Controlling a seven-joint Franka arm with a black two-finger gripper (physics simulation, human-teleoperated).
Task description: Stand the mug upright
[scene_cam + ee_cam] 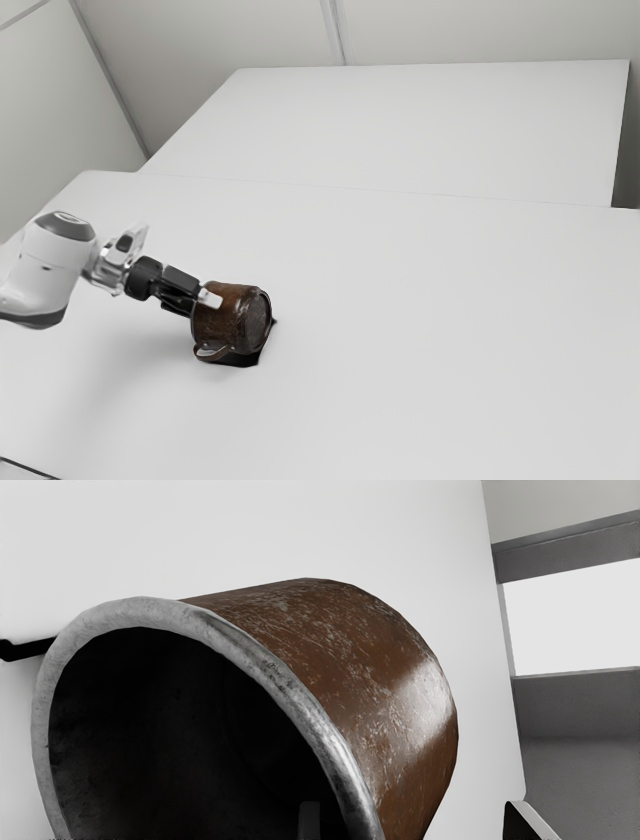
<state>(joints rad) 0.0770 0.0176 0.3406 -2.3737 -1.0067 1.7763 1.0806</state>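
The brown, scuffed mug [232, 318] lies on its side, its base facing the exterior view's right and its handle low, close to the table. At its mouth end is my gripper [206, 299], reaching in from the exterior view's left. In the wrist view the mug [370, 680] turns its grey rim and dark opening toward my hand. My gripper [416, 821] stands open across the mug's wall, one fingertip within the opening and the other outside, apart from the brown side.
A flat black piece [243, 359] shows beneath and beside the mug. The white table [430, 340] extends around it, with another white surface [400, 125] behind. Near the exterior view's lower left corner is a dark thin edge [28, 468].
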